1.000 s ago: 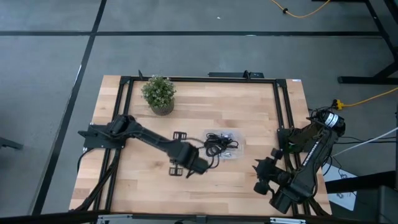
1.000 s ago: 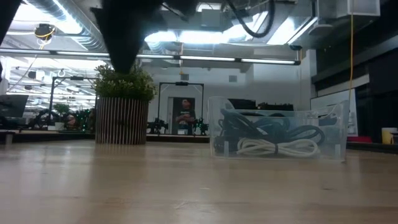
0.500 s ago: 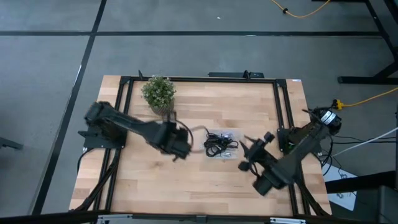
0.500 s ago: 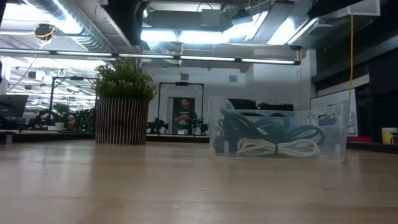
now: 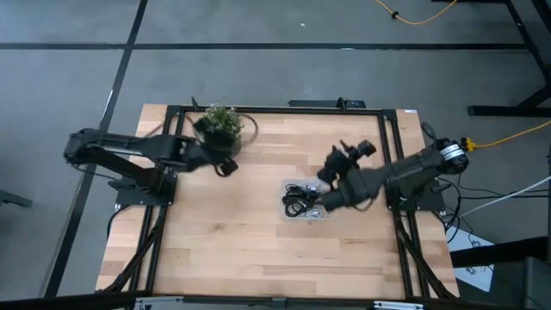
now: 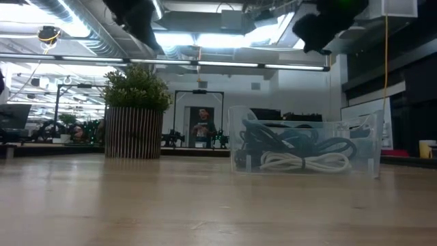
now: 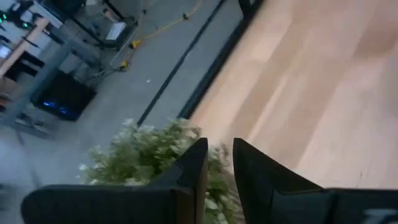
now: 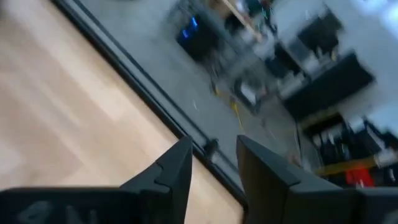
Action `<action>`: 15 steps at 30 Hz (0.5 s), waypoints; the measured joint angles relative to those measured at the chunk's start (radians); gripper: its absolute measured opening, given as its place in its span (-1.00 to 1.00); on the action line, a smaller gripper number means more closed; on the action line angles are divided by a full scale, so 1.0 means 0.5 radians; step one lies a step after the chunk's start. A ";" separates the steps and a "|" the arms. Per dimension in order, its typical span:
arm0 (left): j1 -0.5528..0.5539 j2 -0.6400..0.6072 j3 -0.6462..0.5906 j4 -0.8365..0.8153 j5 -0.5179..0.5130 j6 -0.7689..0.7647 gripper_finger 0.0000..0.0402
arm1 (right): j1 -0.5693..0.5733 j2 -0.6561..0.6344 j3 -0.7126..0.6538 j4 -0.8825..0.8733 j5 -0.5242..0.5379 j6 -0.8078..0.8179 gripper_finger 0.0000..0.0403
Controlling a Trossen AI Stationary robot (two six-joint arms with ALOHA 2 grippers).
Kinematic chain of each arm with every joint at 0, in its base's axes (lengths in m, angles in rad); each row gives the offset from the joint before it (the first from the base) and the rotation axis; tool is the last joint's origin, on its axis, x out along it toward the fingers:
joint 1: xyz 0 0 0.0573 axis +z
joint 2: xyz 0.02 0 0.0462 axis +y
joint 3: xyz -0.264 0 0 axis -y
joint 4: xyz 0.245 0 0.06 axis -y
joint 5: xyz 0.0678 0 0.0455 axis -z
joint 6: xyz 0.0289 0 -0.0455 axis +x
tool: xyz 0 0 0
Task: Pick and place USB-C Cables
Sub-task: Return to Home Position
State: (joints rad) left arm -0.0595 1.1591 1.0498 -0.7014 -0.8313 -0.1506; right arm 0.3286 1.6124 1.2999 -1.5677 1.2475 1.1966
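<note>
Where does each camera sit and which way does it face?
High view: overhead, straight down on the table; left arm, right arm show.
Low view: table height, across to the potted plant and clear bin; arms overhead.
Left wrist view: past the open left gripper onto the potted plant.
Right wrist view: past the open right gripper to the table's edge and floor.
Shared by high and low: potted plant, clear bin.
</note>
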 joint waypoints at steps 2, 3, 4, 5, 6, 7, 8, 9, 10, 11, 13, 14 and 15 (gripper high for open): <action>0.054 -0.114 -0.041 0.046 0.096 -0.020 -0.66 | -0.140 -0.050 0.000 0.014 -0.078 -0.037 -0.36; 0.070 -0.168 -0.052 0.048 0.165 -0.074 -0.66 | -0.206 -0.082 0.001 0.020 -0.141 -0.053 -0.36; 0.072 -0.215 -0.065 0.046 0.227 -0.136 -0.66 | -0.267 -0.108 0.010 0.027 -0.225 -0.069 -0.36; 0.063 -0.266 -0.080 0.044 0.279 -0.195 -0.66 | -0.324 -0.139 0.020 0.065 -0.306 -0.107 -0.36; 0.045 -0.320 -0.092 0.040 0.314 -0.251 -0.66 | -0.375 -0.176 0.024 0.128 -0.400 -0.173 -0.36; 0.018 -0.370 -0.103 0.043 0.332 -0.305 -0.66 | -0.417 -0.209 0.026 0.191 -0.508 -0.279 -0.36; -0.013 -0.416 -0.113 0.052 0.336 -0.373 -0.66 | -0.453 -0.251 0.026 0.283 -0.622 -0.413 -0.36; -0.049 -0.461 -0.130 0.051 0.334 -0.455 -0.66 | -0.486 -0.288 0.026 0.386 -0.748 -0.554 -0.36; -0.085 -0.499 -0.150 0.046 0.332 -0.548 -0.66 | -0.518 -0.324 0.027 0.485 -0.905 -0.704 -0.36; -0.123 -0.528 -0.167 0.047 0.331 -0.647 -0.66 | -0.545 -0.356 0.027 0.573 -1.097 -0.842 -0.36; -0.206 -0.577 -0.219 0.050 0.330 -0.805 -0.66 | -0.574 -0.424 0.010 0.731 -1.503 -1.068 -0.36; -0.252 -0.593 -0.252 0.050 0.332 -0.859 -0.66 | -0.577 -0.456 -0.014 0.793 -1.659 -1.169 -0.36; -0.300 -0.604 -0.291 0.053 0.337 -0.905 -0.66 | -0.568 -0.487 -0.048 0.849 -1.762 -1.254 -0.36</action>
State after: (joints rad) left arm -0.2095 0.8571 0.9043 -0.6747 -0.6626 -0.6029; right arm 0.0444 1.3691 1.2758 -1.1432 0.3663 0.5697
